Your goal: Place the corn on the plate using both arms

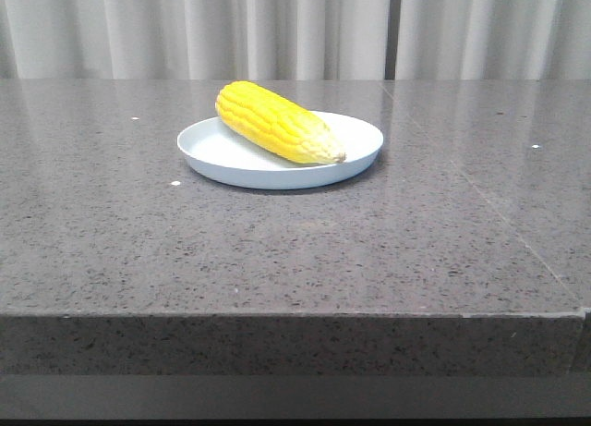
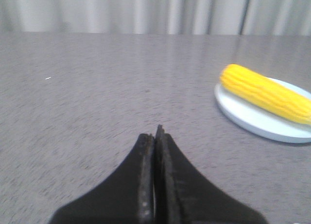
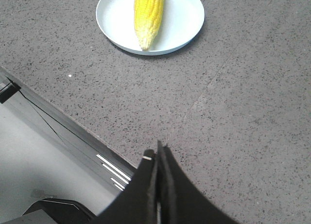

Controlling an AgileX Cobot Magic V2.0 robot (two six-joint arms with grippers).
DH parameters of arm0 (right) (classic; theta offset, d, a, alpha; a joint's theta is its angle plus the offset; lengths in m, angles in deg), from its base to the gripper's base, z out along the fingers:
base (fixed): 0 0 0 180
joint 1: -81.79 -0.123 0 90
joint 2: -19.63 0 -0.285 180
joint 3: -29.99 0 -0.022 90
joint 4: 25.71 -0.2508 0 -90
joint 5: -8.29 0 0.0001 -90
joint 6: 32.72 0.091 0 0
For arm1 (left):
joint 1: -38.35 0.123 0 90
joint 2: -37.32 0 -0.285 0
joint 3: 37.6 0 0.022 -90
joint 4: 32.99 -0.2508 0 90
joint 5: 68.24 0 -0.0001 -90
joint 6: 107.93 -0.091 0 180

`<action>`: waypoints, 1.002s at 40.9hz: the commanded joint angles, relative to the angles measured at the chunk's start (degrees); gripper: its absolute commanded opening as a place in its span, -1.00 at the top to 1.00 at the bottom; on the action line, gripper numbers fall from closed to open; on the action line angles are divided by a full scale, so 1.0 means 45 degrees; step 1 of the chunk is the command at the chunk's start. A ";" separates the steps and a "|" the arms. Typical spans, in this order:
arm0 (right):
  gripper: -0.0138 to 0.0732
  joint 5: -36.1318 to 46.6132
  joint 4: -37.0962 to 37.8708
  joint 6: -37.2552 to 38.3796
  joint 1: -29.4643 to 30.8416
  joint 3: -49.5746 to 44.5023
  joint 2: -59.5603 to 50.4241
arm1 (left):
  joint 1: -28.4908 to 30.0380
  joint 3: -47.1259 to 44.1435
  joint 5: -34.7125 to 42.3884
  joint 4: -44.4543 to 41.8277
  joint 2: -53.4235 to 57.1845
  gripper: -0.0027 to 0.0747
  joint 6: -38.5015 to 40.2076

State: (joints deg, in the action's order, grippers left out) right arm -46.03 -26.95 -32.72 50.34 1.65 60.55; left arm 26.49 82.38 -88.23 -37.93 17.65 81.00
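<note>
The yellow corn [image 1: 277, 123] lies across the pale blue plate [image 1: 212, 149] in the middle of the table, its paler tip toward the front right. Neither gripper shows in the front view. In the left wrist view my left gripper [image 2: 155, 134] is shut with nothing in it, well apart from the corn [image 2: 265, 93] and the plate [image 2: 243, 114]. My right gripper [image 3: 158, 153] is also shut and empty. It hovers near the table's front edge, far from the plate [image 3: 182, 20] and the corn [image 3: 147, 15].
The grey speckled table [image 1: 295, 241] ends in a thick front edge [image 1: 277, 343]. A pale curtain [image 1: 277, 29] hangs behind it. In the right wrist view a grey frame with white stripes [image 3: 114, 173] lies beyond the table edge.
</note>
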 commanded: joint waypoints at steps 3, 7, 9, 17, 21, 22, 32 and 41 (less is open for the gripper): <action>0.88 0.0858 0.0158 -0.0107 0.0005 0.0306 0.0006 | 0.1012 -0.1173 0.2150 0.0235 0.1021 0.98 0.0013; 0.88 0.0858 0.0158 -0.0107 0.0005 0.0306 0.0006 | 0.1213 -0.1901 0.2500 0.0235 0.1443 0.98 0.0013; 0.88 0.0858 0.0158 -0.0107 0.0005 0.0306 0.0006 | 0.1213 -0.2120 0.2681 0.0235 0.1501 0.98 0.0013; 0.88 0.0863 0.0148 -0.0107 0.0005 0.0306 0.0006 | 0.1538 -0.3103 0.3458 -0.0148 0.2537 0.98 0.0013; 0.88 0.0863 0.0148 -0.0107 0.0005 0.0306 0.0006 | 0.2200 -0.3613 0.3570 0.0075 0.2959 0.98 0.0013; 0.88 0.0863 0.0148 -0.0107 0.0005 0.0306 0.0006 | 0.2302 -0.3720 0.3847 0.0075 0.2959 0.98 0.0013; 0.88 0.0863 0.0148 -0.0107 0.0005 0.0306 0.0006 | 0.2378 -0.4232 0.5622 0.0075 0.2959 0.98 -0.0270; 0.88 0.0863 0.0148 -0.0107 0.0005 0.0306 0.0006 | 0.2053 -0.4232 0.5411 0.0107 0.2959 0.98 -0.0653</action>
State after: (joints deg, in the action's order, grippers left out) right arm -46.03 -26.95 -32.72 50.34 1.65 60.55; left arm 36.53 64.65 -68.24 -37.93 29.86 79.39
